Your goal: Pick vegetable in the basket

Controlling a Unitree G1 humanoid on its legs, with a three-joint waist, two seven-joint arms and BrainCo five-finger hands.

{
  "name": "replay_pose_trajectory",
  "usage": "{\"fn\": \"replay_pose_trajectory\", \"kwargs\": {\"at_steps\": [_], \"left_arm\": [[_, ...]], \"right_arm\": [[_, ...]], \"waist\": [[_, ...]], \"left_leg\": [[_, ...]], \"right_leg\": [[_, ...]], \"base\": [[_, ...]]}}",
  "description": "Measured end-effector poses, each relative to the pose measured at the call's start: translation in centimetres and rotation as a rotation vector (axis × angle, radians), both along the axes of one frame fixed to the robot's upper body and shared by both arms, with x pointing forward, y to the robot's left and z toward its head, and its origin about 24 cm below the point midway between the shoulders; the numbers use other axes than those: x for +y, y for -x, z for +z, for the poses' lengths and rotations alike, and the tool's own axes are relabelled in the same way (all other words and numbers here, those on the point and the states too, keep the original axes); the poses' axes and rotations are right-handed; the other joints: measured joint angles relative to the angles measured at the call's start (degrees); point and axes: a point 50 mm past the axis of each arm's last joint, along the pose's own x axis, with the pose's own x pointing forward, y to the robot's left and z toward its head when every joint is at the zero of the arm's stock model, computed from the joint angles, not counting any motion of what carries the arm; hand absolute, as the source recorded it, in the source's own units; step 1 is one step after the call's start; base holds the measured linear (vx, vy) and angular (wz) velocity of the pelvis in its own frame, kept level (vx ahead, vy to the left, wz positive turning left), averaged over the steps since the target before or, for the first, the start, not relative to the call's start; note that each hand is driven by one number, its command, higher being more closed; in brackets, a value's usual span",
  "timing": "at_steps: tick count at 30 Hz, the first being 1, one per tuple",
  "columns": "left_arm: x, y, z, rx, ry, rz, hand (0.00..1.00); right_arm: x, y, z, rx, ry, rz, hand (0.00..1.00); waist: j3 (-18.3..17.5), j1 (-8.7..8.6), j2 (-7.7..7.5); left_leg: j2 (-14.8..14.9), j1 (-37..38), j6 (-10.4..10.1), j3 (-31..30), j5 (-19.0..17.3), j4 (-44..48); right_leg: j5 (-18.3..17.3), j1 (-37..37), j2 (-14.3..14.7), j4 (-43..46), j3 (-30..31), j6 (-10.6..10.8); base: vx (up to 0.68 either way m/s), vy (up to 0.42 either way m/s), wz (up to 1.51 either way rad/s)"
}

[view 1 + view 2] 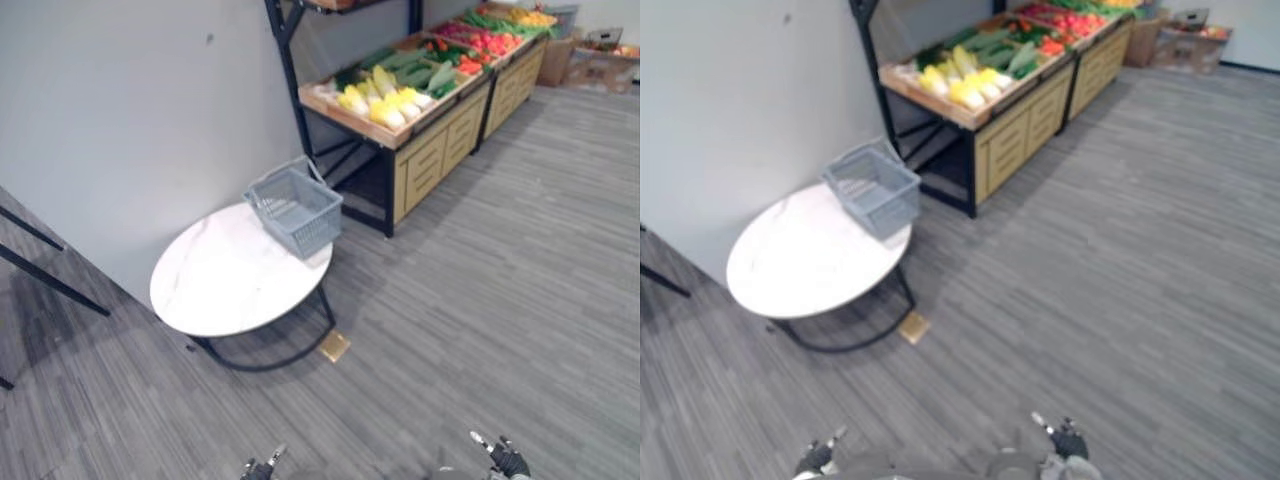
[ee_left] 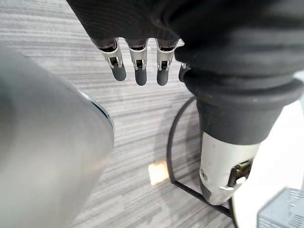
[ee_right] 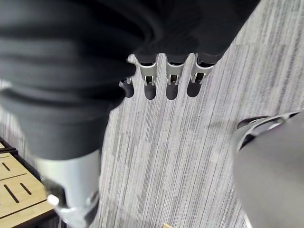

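Step in hand: approach; nothing picked yet
Left hand (image 2: 138,61), right hand (image 3: 167,78): fingers straight, relaxed, holding nothing, above the floor
Vegetables (image 1: 385,98): on wooden stand (image 1: 440,150), well apart from both hands
Basket (image 1: 295,208): seemingly empty, on round table (image 1: 215,285)
Next, likely: walk to stand, then reach
Eye views supply layout; wrist views supply finger state

**Clearance and obstructions**

Floor (image 1: 500,290): open carpet on the bench's right and near sides.
Bench (image 1: 215,275): near part of the top free; basket (image 1: 310,225) occupies the far edge.
Wall (image 1: 120,110): closes the left.
Produce stand (image 1: 440,150), black frame (image 1: 288,60): just beyond the basket.
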Motion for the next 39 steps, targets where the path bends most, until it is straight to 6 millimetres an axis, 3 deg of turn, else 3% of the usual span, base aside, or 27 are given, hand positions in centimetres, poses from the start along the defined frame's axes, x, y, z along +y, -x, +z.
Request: {"fn": "replay_pose_trajectory", "kwargs": {"at_steps": [4,6,7,8,10,12,14,15,16,17,18,19,20,23,25,26,28,29,30,32,35,39], "left_arm": [[0.1,-0.5,0.2,-0.019,-0.018,-0.027,0.0],[0.0,-0.5,0.2,-0.019,-0.017,-0.034,0.0],[0.0,-0.6,0.2,-0.022,-0.018,-0.034,0.0],[0.4,-0.8,0.3,-0.033,-0.027,-0.037,0.0],[0.9,-1.3,0.5,-0.043,-0.044,-0.047,0.0],[1.7,-1.2,0.6,-0.039,-0.059,-0.038,0.0],[1.9,-0.8,0.4,-0.013,-0.059,-0.038,0.0],[2.2,0.0,0.3,0.023,-0.063,-0.051,0.0],[2.7,0.2,0.3,0.037,-0.077,-0.069,0.0],[3.0,0.3,0.3,0.051,-0.085,-0.09,0.0],[3.1,1.2,0.1,0.087,-0.085,-0.115,0.0],[3.0,1.4,0.1,0.091,-0.084,-0.119,0.0],[3.0,1.4,0.0,0.096,-0.08,-0.121,0.0],[2.6,1.3,0.0,0.095,-0.072,-0.111,0.0],[2.0,0.5,0.1,0.055,-0.061,-0.053,0.0],[1.9,0.4,0.1,0.045,-0.057,-0.034,0.0],[1.6,0.3,0.2,0.026,-0.047,0.031,0.0],[2.2,0.8,0.3,0.02,-0.06,0.073,0.0],[2.0,0.9,0.2,0.024,-0.051,0.095,0.0],[0.7,1.5,-0.1,0.03,-0.011,0.153,0.0],[0.0,1.8,-0.2,0.035,0.01,0.193,0.0],[0.1,2.0,-0.2,0.046,0.0,0.202,0.0]], "right_arm": [[-0.1,-0.4,0.1,-0.006,0.006,-0.003,0.0],[0.1,-1.0,0.3,-0.022,0.006,0.008,0.0],[0.1,-1.1,0.3,-0.023,0.006,0.014,0.0],[0.4,-1.3,0.3,-0.024,0.004,0.032,0.0],[1.5,-1.9,0.2,-0.035,-0.021,0.058,0.0],[2.0,-1.8,0.1,-0.035,-0.036,0.06,0.0],[2.0,-1.2,-0.1,-0.022,-0.046,0.05,0.0],[2.1,-0.2,-0.3,-0.004,-0.055,0.039,0.0],[2.2,0.1,-0.4,0.004,-0.059,0.038,0.0],[2.2,0.6,-0.6,0.018,-0.061,0.039,0.0],[1.6,1.5,-0.5,0.026,-0.043,0.036,0.0],[1.3,1.6,-0.5,0.027,-0.034,0.041,0.0],[0.8,1.5,-0.4,0.024,-0.022,0.04,0.0],[0.9,2.3,-0.6,0.042,-0.027,0.019,0.0],[0.9,2.9,-0.7,0.052,-0.029,0.006,0.0],[0.9,3.0,-0.7,0.054,-0.03,0.005,0.0],[1.3,3.6,-0.8,0.068,-0.038,0.002,0.0],[2.1,4.1,-1.1,0.083,-0.058,0.004,0.0],[1.7,4.2,-1.0,0.089,-0.05,0.006,0.0],[0.7,4.7,-0.9,0.112,-0.021,0.016,0.0],[0.2,5.3,-1.0,0.137,-0.008,0.031,0.0],[0.3,5.2,-1.0,0.139,-0.01,0.018,0.0]], "waist": [[0.19,0.22,-0.29],[0.21,1.05,-0.21],[0.25,1.74,-0.16],[0.14,2.86,-0.94],[0.04,2.47,-2.84],[0.34,2.17,-3.44],[0.41,1.75,-3.8],[0.98,1.55,-4.81],[1.75,1.39,-5.22],[1.92,1.22,-5.9],[1.8,0.6,-6.1],[1.77,0.22,-5.99],[1.9,-0.13,-5.6],[2.18,-0.25,-5.08],[2.03,-0.28,-4.73],[1.98,-0.08,-4.83],[1.36,0.26,-5.6],[0.1,0.85,-7.59],[0.1,1.35,-6.37],[-1.43,1.49,-3.29],[-1.82,1.69,-2.63],[-1.82,1.29,-2.79]], "left_leg": [[-5.41,-3.37,0.39,7.2,0.42,-26.76],[-8.53,-2.38,0.43,6.98,7.94,-47.81],[-8.47,-2.57,0.73,6.81,9.45,-50.45],[-8.8,-2.71,3.2,7.31,14.26,-49.18],[-10.59,-2.66,7.62,8.79,12.06,-46.39],[-11.14,-2.37,10.19,9.03,9.16,-42.18],[-11.96,0.55,10.76,9.34,6.42,-40.53],[-14.06,7.81,10.09,7.8,2.81,-44.69],[-15.21,10.54,9.75,6.94,2.5,-45.87],[-16.11,12.73,9.62,6.26,1.94,-46.4],[-17.03,17.17,9.51,4.31,0.57,-47.72],[-17.13,18.48,9.46,3.58,0.3,-48.29],[-17.38,21.43,9.33,1.44,0.18,-50.0],[-16.94,25.69,8.84,-2.95,0.15,-51.55],[-15.51,26.51,6.24,-7.61,-1.36,-51.51],[-15.09,26.47,5.74,-8.43,-1.68,-51.48],[-13.19,25.79,2.82,-11.09,-4.2,-49.9],[-12.5,25.11,0.81,-12.16,-6.55,-48.13],[-10.91,25.06,-0.13,-12.53,-7.54,-47.14],[-5.73,24.15,-2.0,-11.61,-5.4,-45.99],[-3.36,23.56,-3.58,-11.98,-0.31,-46.91],[-2.45,19.56,-3.06,-11.09,5.88,-45.23]], "right_leg": [[-0.8,7.27,0.15,-7.06,-0.64,2.27],[-1.59,11.35,0.75,-10.87,0.56,3.49],[-1.75,12.3,0.97,-11.81,1.3,3.67],[-2.11,13.9,0.4,-13.12,2.97,3.67],[-0.25,13.82,-1.74,-12.47,6.53,1.9],[3.42,14.0,-2.93,-9.18,10.35,3.44],[7.8,12.1,-3.22,1.09,12.2,6.64],[16.17,4.34,-4.96,23.34,14.22,11.98],[19.31,1.43,-5.77,31.83,15.13,13.4],[19.39,-1.16,-6.86,39.06,14.84,13.65],[17.14,-6.71,-8.25,50.37,12.77,10.07],[16.55,-8.49,-8.35,52.1,11.96,9.14],[13.81,-13.1,-8.87,53.41,9.74,8.2],[7.45,-17.74,-9.15,44.02,7.5,6.4],[6.47,-16.71,-7.91,22.19,10.14,5.24],[6.68,-16.0,-7.29,16.38,12.32,5.52],[9.43,-13.75,-6.31,1.54,19.37,5.72],[13.16,-12.89,-6.96,-1.65,20.97,8.91],[12.16,-12.72,-5.9,-0.18,19.4,10.25],[9.39,-10.81,-2.93,0.61,13.21,7.46],[7.94,-8.34,-1.78,0.09,8.67,5.28],[7.08,-4.97,-2.51,-2.93,1.61,4.04]], "base": [[0.44,0.036,-0.01],[0.52,0.169,-0.3],[0.54,0.208,-0.56],[0.54,0.2,-0.48],[0.54,0.193,-0.17],[0.55,0.237,0.24],[0.63,0.295,0.39],[0.49,0.239,0.42],[0.48,0.207,0.5],[0.45,0.093,0.64],[0.44,0.064,0.64],[0.52,0.05,0.9],[0.36,0.002,0.67],[0.42,-0.077,0.92],[0.38,-0.24,1.27],[0.41,-0.362,1.17],[0.33,-0.38,1.01],[0.31,-0.471,0.69],[0.34,-0.558,0.7],[0.27,-0.431,0.83],[0.17,-0.344,0.76],[0.05,-0.244,0.79]]}}
